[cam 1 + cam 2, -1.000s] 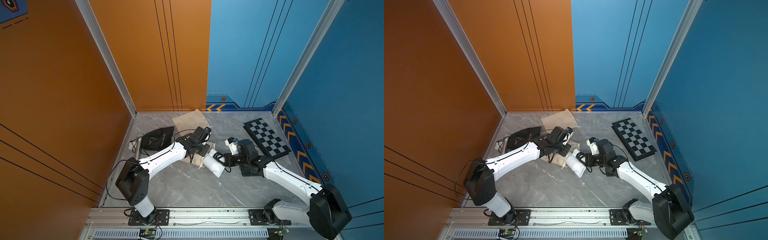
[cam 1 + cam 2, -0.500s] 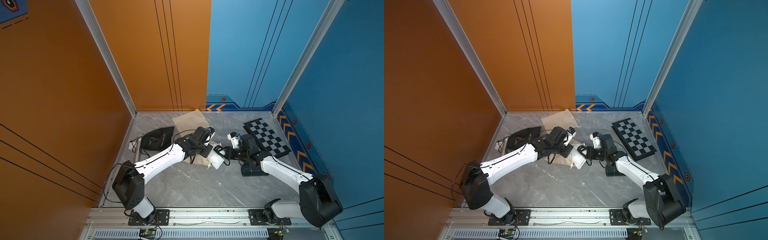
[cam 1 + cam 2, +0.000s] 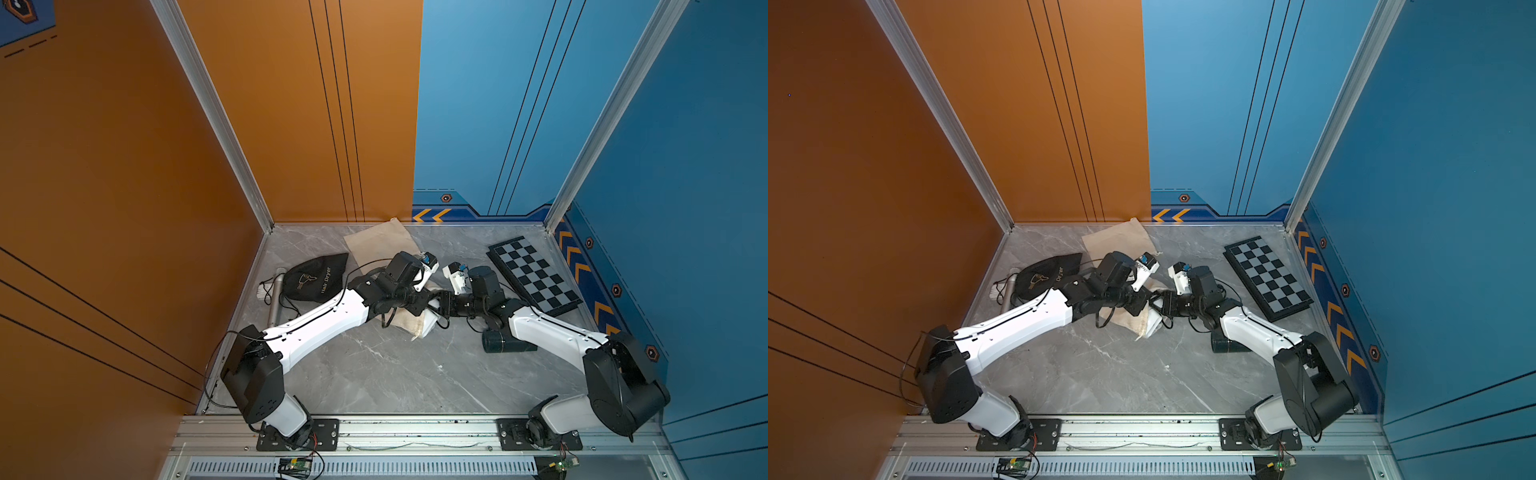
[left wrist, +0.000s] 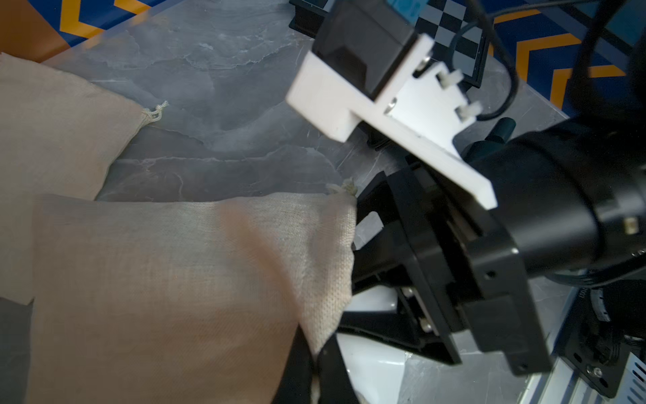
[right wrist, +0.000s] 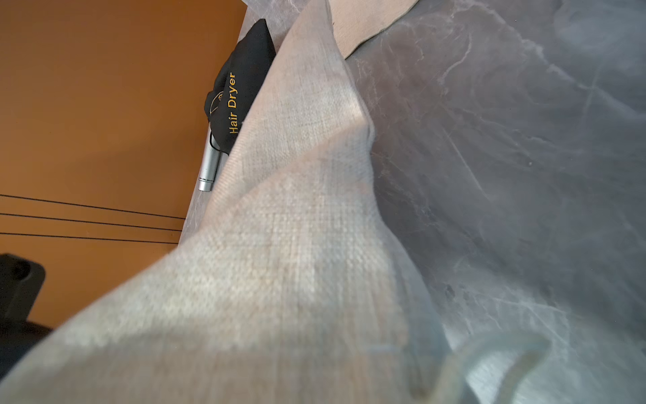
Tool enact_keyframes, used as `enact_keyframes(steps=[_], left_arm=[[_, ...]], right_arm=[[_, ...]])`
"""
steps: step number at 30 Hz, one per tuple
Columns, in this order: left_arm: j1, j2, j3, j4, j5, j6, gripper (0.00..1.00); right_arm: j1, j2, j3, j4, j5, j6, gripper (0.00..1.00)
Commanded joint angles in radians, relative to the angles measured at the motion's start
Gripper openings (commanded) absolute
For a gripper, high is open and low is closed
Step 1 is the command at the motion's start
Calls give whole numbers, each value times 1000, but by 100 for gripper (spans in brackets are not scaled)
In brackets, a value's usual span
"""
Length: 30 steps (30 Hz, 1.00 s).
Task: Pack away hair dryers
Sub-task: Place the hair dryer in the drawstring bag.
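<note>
Right end effector (image 3: 441, 306), jaws part-spread around the white dryer (image 3: 430, 323), faces the beige pouch (image 3: 404, 319) mouth straight ahead, its rim pinched tight by the opposing left end effector (image 4: 314, 363).

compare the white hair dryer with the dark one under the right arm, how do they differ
Colour: the white hair dryer is white, the dark hair dryer blackish teal.
Cover: the white one sits partly inside the beige pouch; the dark one lies bare on the table.
Handling: the right end effector grips the white one; the dark one is in no grip.
They sit close together.
</note>
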<state>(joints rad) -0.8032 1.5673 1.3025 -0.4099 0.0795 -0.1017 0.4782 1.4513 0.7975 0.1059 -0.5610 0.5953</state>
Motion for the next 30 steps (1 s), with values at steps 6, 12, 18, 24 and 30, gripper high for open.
enact_keyframes(steps=[6, 12, 18, 24, 30], left_arm=[[-17, -17, 18, 16, 67, -9, 0], [-15, 3, 39, 24, 58, -23, 0], [13, 25, 74, 68, 90, -63, 0], [51, 42, 71, 70, 81, -76, 0], [125, 36, 26, 71, 58, -105, 0]], right_arm=[[-43, -9, -45, 326, 75, 149, 21], [28, -5, -106, 490, 239, 210, 22], [108, 64, -113, 581, 385, 217, 22], [132, 165, -64, 627, 389, 249, 33], [108, 143, -70, 567, 332, 255, 73]])
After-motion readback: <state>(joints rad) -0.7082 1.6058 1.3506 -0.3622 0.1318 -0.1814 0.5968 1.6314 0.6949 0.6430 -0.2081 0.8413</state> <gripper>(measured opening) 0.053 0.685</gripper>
